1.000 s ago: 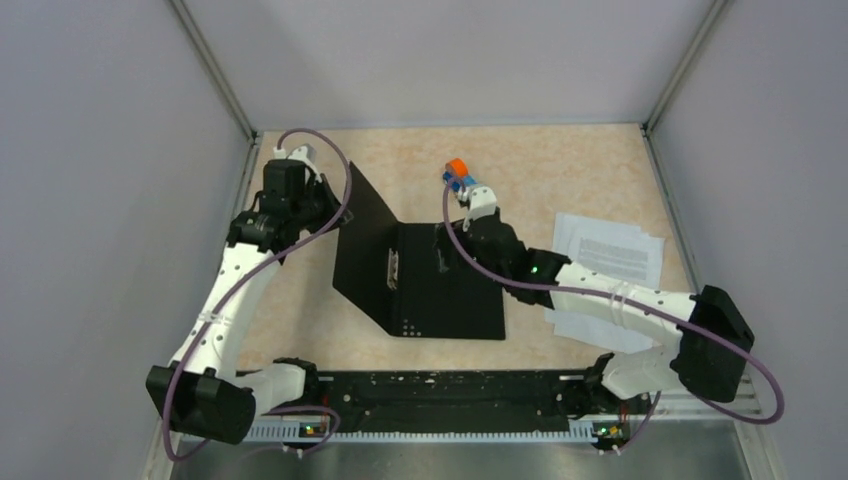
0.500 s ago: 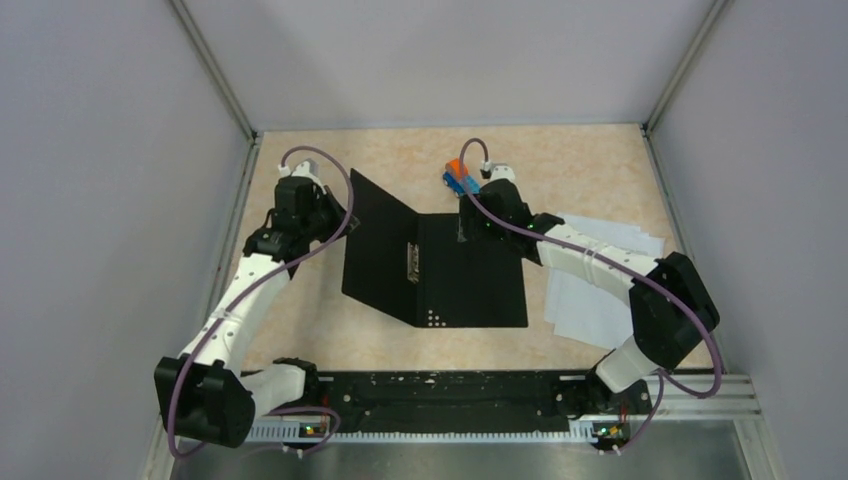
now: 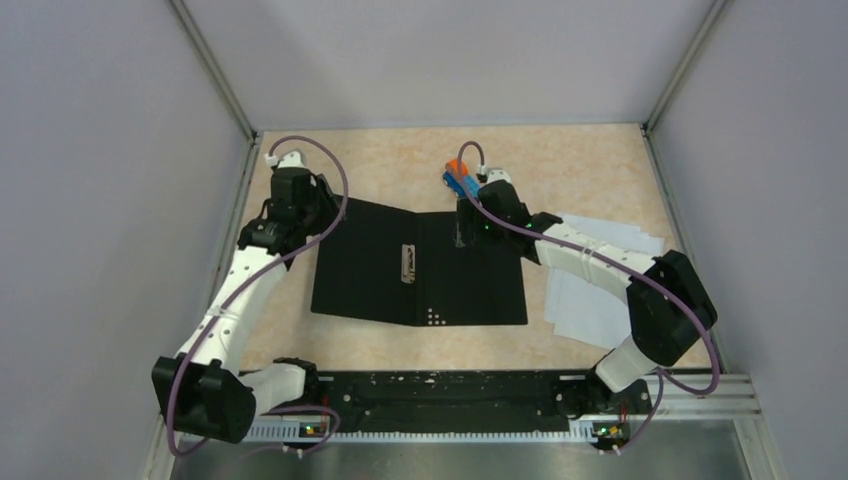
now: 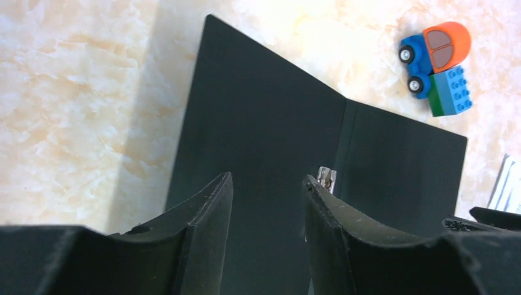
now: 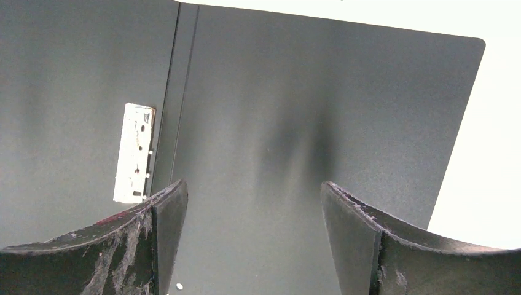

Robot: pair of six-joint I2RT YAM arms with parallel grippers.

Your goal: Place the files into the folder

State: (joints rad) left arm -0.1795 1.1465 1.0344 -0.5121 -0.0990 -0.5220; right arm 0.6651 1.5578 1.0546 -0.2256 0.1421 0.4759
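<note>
The folder (image 3: 470, 285) lies open at mid-table, its left flap still slightly raised, black inside up, with its metal clip strip (image 3: 407, 263) next to the spine. My left gripper (image 3: 322, 212) hovers over the far left corner of the left flap, open, with only the flap (image 4: 264, 135) seen between the fingers and the clip (image 4: 326, 178) just past them. Open as well, my right gripper (image 3: 463, 232) is over the far edge of the right panel (image 5: 307, 92), holding nothing. The files (image 3: 590, 305), white sheets, lie on the table right of the folder, partly under my right arm.
A small blue-and-orange toy truck (image 3: 458, 180) stands just beyond the folder's far edge, close to my right wrist; it also shows in the left wrist view (image 4: 437, 67). Grey walls close in the table on three sides.
The folder's left flap, held raised by my left gripper, has dropped almost flat and the gripper has opened off it. My right gripper moved to the folder's far edge and is still moving.
</note>
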